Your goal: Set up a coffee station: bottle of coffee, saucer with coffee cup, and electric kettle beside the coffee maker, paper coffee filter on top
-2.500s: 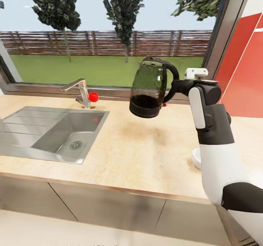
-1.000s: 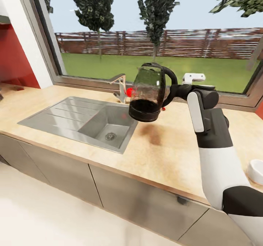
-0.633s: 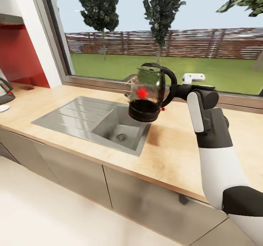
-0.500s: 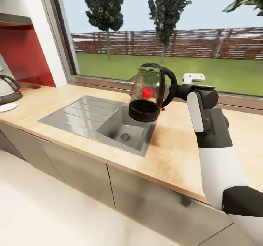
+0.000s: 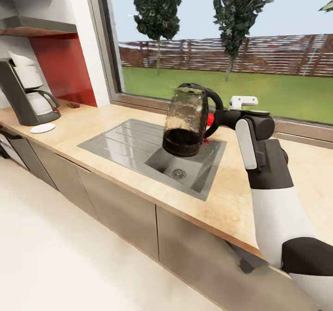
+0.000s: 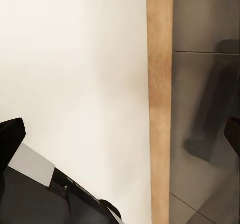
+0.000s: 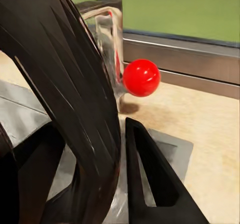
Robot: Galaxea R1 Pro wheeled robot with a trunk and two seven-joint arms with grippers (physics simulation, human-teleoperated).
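Holding: the right end effector (image 5: pixel 221 116) is clamped on the black loop handle of the dark smoky translucent glass electric kettle (image 5: pixel 186 121), black base and black lid; the jug hangs in the air, tilted a little.
Kettle position: centre of the head view, above the right part of the brushed steel sink (image 5: pixel 152 150), clear of the table.
Right wrist view: the kettle's black handle (image 7: pixel 65 84) runs between the two dark fingers (image 7: pixel 150 179); past it stands the chrome tap with its round red knob (image 7: pixel 141 78) at the window sill.
Table: long light beige wood-look kitchen countertop (image 5: pixel 231 200) over dark grey cabinet fronts (image 5: pixel 120 209), running from 9 o'clock to 4 o'clock in the head view.
Coffee maker: tall dark-grey tower with a pale carafe and black handle (image 5: pixel 27 98), upright on the table at 9 o'clock, well apart from the kettle.
Saucer: small flat round white plate (image 5: pixel 42 128) on the table just in front of the coffee maker; touching or not, I cannot tell.
Shelf: thin dark wall board (image 5: pixel 39 26) above the coffee maker at 10 o'clock, against a red back panel (image 5: pixel 64 66).
Left end effector: black fingers (image 6: pixel 12 139) at both edges of the left wrist view, spread apart with nothing between them, over pale floor (image 6: pixel 75 74) beside the beige table edge.
Window: green lawn, brown fence and trees at 12 o'clock.
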